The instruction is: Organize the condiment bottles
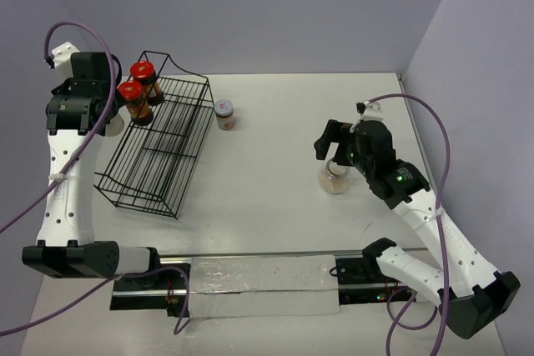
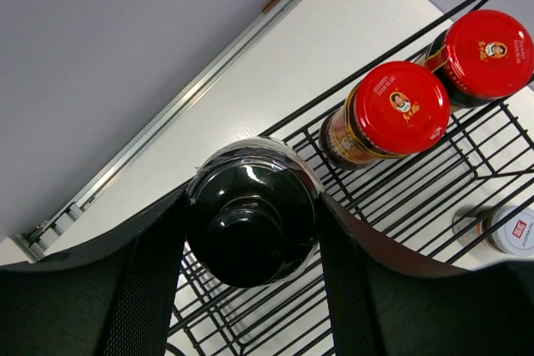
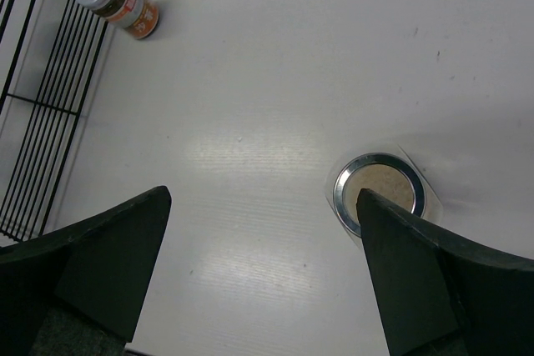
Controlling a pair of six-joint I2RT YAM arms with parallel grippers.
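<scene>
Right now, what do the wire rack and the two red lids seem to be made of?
Wire rack: probably metal wire with a black coating; its bars are thin, stiff and evenly dark. Red lids: likely painted metal, glossy, with printed labels; plastic is possible.

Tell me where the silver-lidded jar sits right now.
In the top view, the silver-lidded jar stands on the table just right of the wire rack, left of centre.
</scene>
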